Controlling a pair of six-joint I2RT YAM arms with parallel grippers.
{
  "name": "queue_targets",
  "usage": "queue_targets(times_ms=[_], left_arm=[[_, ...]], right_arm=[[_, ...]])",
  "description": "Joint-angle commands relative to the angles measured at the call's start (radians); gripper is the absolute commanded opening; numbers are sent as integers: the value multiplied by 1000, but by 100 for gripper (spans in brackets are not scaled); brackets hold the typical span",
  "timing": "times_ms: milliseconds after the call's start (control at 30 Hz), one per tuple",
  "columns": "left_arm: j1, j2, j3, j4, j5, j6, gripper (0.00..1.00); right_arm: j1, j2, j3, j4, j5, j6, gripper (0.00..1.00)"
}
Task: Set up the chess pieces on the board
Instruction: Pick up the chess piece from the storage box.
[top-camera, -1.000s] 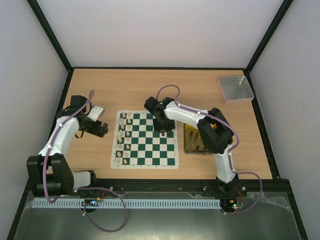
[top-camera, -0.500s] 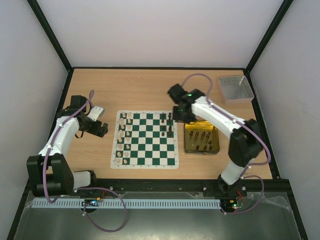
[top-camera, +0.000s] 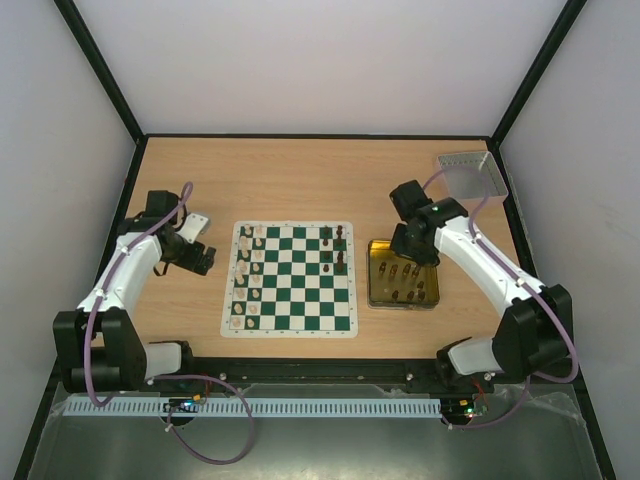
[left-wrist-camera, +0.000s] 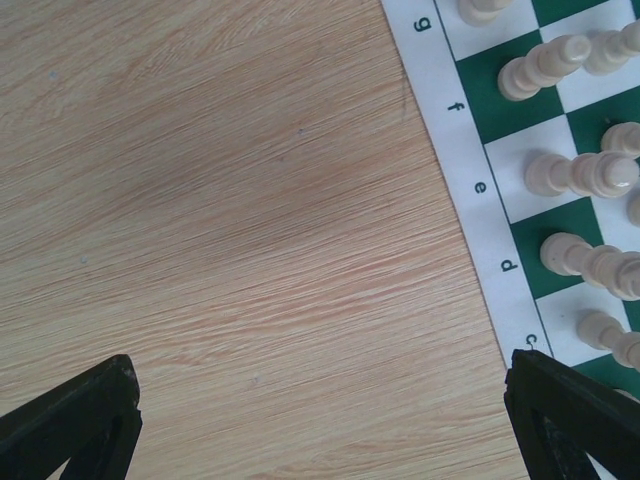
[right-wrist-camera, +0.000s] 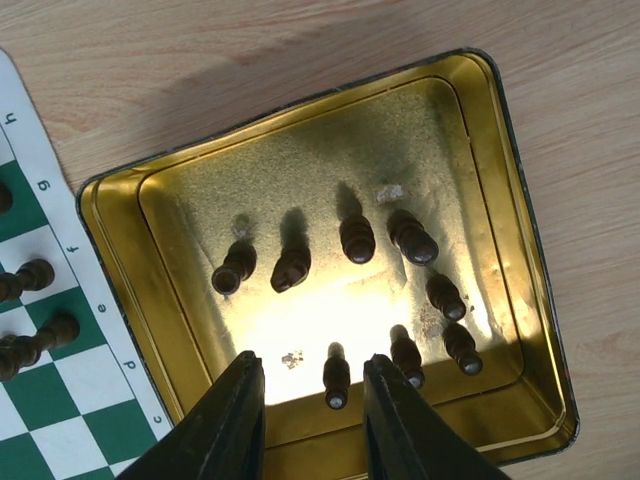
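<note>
My right claw (right-wrist-camera: 312, 368) hangs slightly apart and empty over the tin (right-wrist-camera: 118, 262), dark pieces (right-wrist-camera: 357, 238) beneath it, while my left claw (left-wrist-camera: 320, 380) gapes wide, the board (left-wrist-camera: 470, 172) just to its right.

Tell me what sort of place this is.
Probably a robot test cell in a lab: a left arm and a right arm bolted at the edge of a wooden table, plain white walls in a black frame closing it in, and a chess board laid out as the exercise.

Open tabletop (left-wrist-camera: 200, 200) left of board (left-wrist-camera: 465, 150); cream pieces (left-wrist-camera: 545, 65) crowd its edge; tin (right-wrist-camera: 115, 260) walls ring dark pieces (right-wrist-camera: 357, 238).
</note>
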Motion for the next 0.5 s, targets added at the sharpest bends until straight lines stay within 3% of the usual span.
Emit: queue_targets(times_ms=[0, 167, 467], left_arm=[[-20, 1, 24, -21, -68, -24, 99], [-66, 33, 32, 8, -56, -18, 99], [-117, 196, 107, 62, 48, -63, 99]], right_arm=[[-5, -33, -51, 8, 16, 38, 26], [-33, -23, -164, 89, -34, 38, 27], [-45, -35, -175, 107, -61, 99, 33]])
